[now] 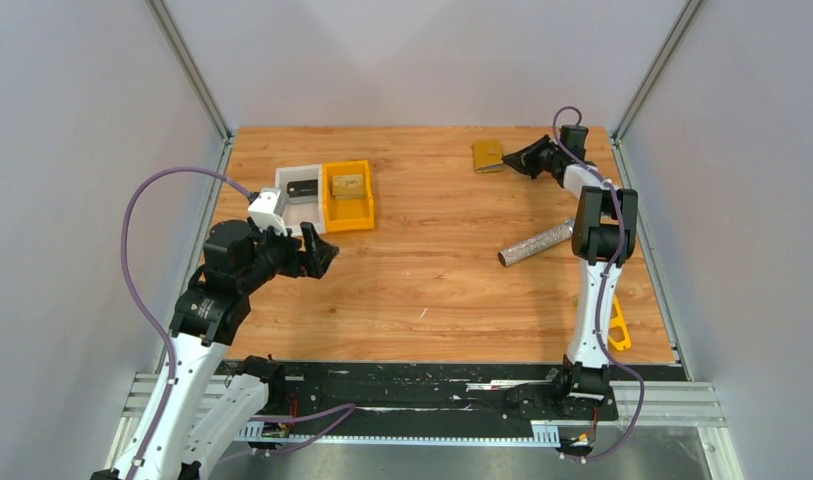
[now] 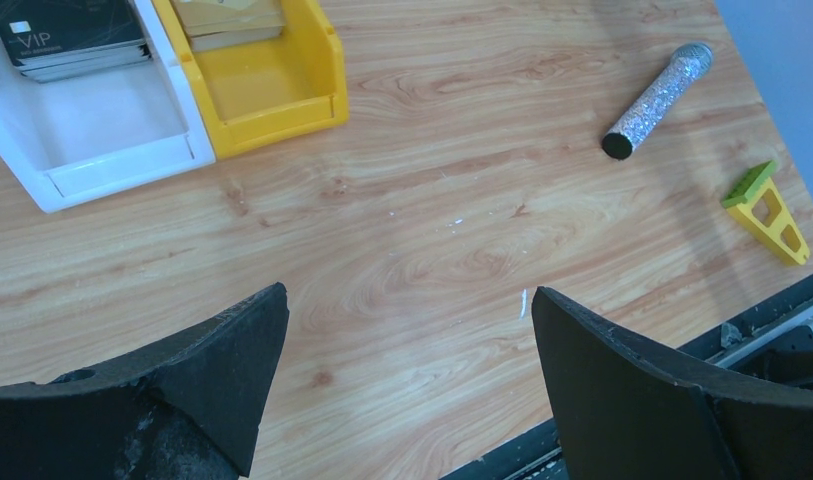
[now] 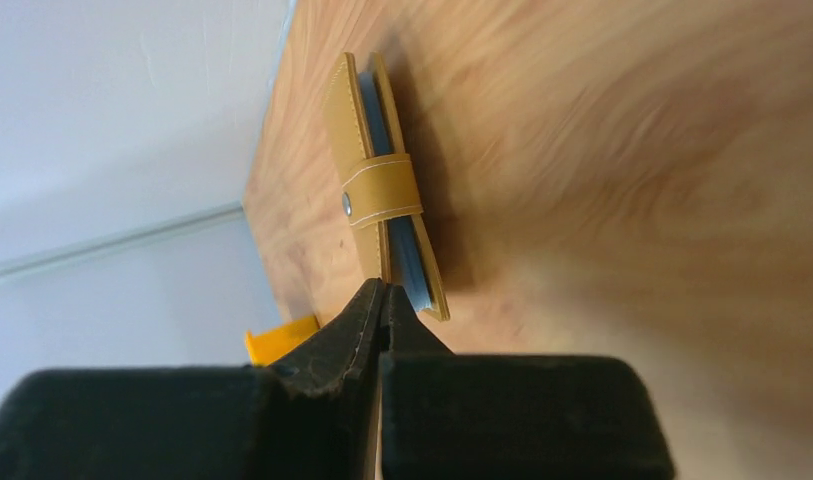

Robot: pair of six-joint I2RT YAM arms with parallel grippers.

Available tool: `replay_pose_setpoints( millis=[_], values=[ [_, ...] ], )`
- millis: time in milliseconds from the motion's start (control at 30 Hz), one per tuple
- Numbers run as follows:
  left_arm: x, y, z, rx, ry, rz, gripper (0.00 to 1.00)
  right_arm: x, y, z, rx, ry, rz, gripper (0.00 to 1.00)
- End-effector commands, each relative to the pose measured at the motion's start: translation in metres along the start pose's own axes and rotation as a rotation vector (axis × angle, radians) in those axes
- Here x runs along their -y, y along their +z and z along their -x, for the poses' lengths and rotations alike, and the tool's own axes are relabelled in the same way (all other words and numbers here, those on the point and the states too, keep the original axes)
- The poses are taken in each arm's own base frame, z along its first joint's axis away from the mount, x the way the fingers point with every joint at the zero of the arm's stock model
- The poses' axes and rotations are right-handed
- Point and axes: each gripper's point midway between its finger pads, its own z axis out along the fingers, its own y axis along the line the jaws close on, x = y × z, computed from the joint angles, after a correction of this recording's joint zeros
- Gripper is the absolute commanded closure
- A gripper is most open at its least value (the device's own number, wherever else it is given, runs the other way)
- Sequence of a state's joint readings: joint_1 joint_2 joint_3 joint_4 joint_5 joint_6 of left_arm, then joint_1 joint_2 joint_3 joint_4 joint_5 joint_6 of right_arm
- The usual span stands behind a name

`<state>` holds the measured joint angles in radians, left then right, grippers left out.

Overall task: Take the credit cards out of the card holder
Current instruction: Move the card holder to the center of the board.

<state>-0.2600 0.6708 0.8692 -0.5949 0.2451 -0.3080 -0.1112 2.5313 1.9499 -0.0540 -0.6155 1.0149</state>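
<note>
Legible: "VIP", in pale capitals on the top dark card (image 2: 77, 28) of a stack lying in the white bin (image 2: 122, 172), left wrist view. Small pale patch above the lettering, too small to read. Same card visible from the top camera, lettering there unreadable.

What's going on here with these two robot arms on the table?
The right arm is stretched to the far right corner, its right fingers closed at the edge of the tan card holder; whether they actually pinch it is unclear. The holder lies folded with its snap strap fastened, so no cards are out yet. The left fingers hang wide open above the table, near a white bin holding dark cards.
</note>
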Motion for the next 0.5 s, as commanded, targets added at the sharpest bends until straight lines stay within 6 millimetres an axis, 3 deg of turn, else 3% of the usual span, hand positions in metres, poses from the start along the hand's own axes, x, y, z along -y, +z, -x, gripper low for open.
replay_pose_setpoints(
  millis=[0,200,267,467],
  values=[
    [0.005,-0.001,0.007,0.030,0.015,-0.027,0.00,-0.064,-0.035,-0.033,-0.043,-0.199,0.098,1.00],
    [0.006,-0.002,0.007,0.034,0.013,-0.034,0.00,-0.045,-0.049,-0.096,-0.147,-0.238,0.010,1.00],
    [0.007,-0.003,0.006,0.034,0.012,-0.037,0.00,-0.037,-0.052,-0.131,-0.211,-0.240,-0.012,1.00],
    [0.007,-0.002,0.006,0.033,0.011,-0.040,0.00,-0.029,-0.074,-0.193,-0.291,-0.293,-0.044,1.00]
  ],
)
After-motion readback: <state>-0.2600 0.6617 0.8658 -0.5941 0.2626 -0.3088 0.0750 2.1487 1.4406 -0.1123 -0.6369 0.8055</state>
